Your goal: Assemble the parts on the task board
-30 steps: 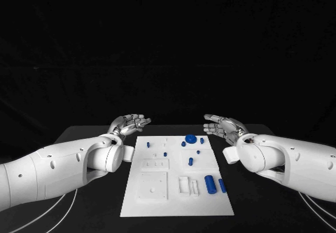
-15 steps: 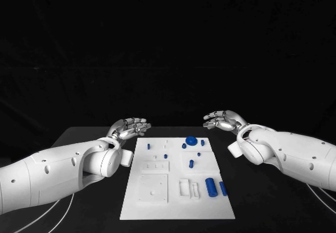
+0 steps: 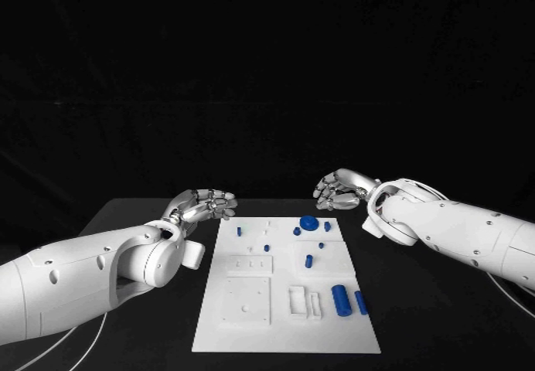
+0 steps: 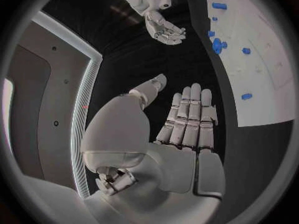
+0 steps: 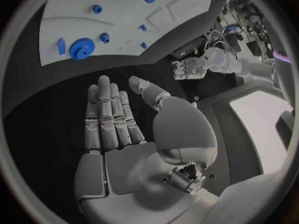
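Left hand hovers over the black table, just off the far-left corner of the task board; fingers half curled and side by side, nothing held. Board lies at table centre. Blue parts on it: a small peg at the far left, a gear at the far edge, two cylinders lying near the right edge. Right hand hangs beyond the board's far-right corner, fingers extended side by side, thumb apart, empty.
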Controlling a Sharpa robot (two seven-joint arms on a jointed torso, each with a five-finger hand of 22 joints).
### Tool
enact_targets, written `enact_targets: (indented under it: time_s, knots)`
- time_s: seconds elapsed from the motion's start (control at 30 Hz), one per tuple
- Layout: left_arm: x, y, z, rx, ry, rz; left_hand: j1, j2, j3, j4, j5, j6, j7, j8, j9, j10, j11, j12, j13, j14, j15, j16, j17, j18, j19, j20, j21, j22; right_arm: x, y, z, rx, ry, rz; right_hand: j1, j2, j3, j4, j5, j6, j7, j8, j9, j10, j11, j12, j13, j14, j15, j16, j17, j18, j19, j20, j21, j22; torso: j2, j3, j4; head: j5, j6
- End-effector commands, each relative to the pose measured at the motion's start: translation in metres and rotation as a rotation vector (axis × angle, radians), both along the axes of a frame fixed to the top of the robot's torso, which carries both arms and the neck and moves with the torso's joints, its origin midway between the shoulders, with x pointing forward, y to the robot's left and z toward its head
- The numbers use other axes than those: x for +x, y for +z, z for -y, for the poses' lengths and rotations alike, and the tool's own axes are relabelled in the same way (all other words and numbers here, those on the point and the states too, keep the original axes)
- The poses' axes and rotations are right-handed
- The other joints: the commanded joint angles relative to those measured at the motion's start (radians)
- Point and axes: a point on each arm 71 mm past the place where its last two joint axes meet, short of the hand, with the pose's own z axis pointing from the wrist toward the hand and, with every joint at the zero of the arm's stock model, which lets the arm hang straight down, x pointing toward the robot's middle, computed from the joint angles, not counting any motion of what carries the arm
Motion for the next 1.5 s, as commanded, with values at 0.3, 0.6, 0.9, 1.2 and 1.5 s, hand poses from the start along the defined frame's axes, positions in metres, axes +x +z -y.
enact_targets:
  time_s: [0.3, 0.6, 0.9, 1.2, 1.5]
  knots:
    - [-0.014, 0.016, 0.014, -0.038, -0.111, 0.046, -0.035, -0.002, 0.009, -0.027, 0.003, 0.014, 0.017, -0.016, -0.009, 0.009, 0.000, -0.011, -0.009, 0.012, -0.006, 0.014, -0.007, -0.007, 0.013, -0.004, 0.006, 0.013, -0.009, 0.008, -0.036, -0.394, 0.154, 0.147, 0.075, -0.031, -0.095, -0.002, 0.009, 0.082, -0.021, -0.038, -0.011, 0.066, -0.035, -0.064, 0.013, 0.210, -0.078, 0.446, 0.282, 0.045, 0.385, -0.149, 0.247, 0.026, 0.051, 0.0021, 0.0411, -0.037, 0.018]
    - [-0.017, 0.026, 0.019, -0.047, -0.131, 0.067, -0.044, -0.002, 0.013, -0.034, 0.002, 0.016, 0.017, -0.021, -0.012, 0.009, 0.001, -0.014, -0.012, 0.014, -0.008, 0.018, -0.010, -0.007, 0.017, -0.006, 0.008, 0.014, -0.010, 0.008, -0.048, -0.475, 0.156, 0.187, 0.075, -0.046, -0.078, -0.002, -0.020, 0.066, -0.010, -0.067, -0.022, 0.040, -0.019, -0.108, -0.002, 0.203, -0.062, 0.482, 0.287, 0.045, 0.384, -0.153, 0.278, 0.026, 0.075, -0.0004, 0.0543, -0.043, 0.022]
    - [-0.019, 0.033, 0.019, -0.050, -0.144, 0.078, -0.062, -0.006, 0.012, -0.039, -0.021, 0.018, 0.019, -0.027, -0.015, 0.008, 0.003, -0.019, -0.017, 0.011, -0.007, 0.021, -0.015, -0.009, 0.017, -0.007, 0.007, 0.014, -0.008, 0.009, -0.049, -0.542, 0.123, 0.230, 0.078, -0.064, -0.037, -0.001, -0.079, 0.072, -0.008, -0.080, -0.029, 0.046, -0.015, -0.127, -0.011, 0.197, -0.058, 0.500, 0.279, 0.045, 0.378, -0.153, 0.297, 0.024, 0.098, 0.0005, 0.0622, -0.048, 0.028]
    - [-0.022, 0.038, 0.016, -0.048, -0.146, 0.085, -0.067, -0.008, 0.012, -0.040, -0.025, 0.018, 0.019, -0.030, -0.016, 0.006, 0.004, -0.021, -0.019, 0.008, -0.006, 0.021, -0.017, -0.009, 0.015, -0.006, 0.006, 0.014, -0.003, 0.005, -0.041, -0.562, 0.106, 0.197, 0.056, -0.082, -0.007, 0.002, -0.116, 0.070, -0.006, -0.091, -0.035, 0.043, -0.012, -0.139, -0.020, 0.195, -0.055, 0.509, 0.268, 0.045, 0.376, -0.151, 0.307, 0.022, 0.110, -0.0001, 0.0632, -0.053, 0.031]
    - [-0.023, 0.042, 0.013, -0.047, -0.143, 0.092, -0.069, -0.010, 0.013, -0.041, -0.027, 0.017, 0.020, -0.031, -0.016, 0.005, 0.004, -0.022, -0.020, 0.007, -0.006, 0.021, -0.019, -0.009, 0.014, -0.006, 0.006, 0.014, -0.002, 0.002, -0.041, -0.568, 0.110, 0.189, 0.048, -0.084, -0.003, 0.002, -0.115, 0.069, -0.005, -0.093, -0.036, 0.041, -0.011, -0.139, -0.023, 0.195, -0.054, 0.512, 0.265, 0.045, 0.377, -0.152, 0.309, 0.022, 0.124, 0.0007, 0.0633, -0.055, 0.036]
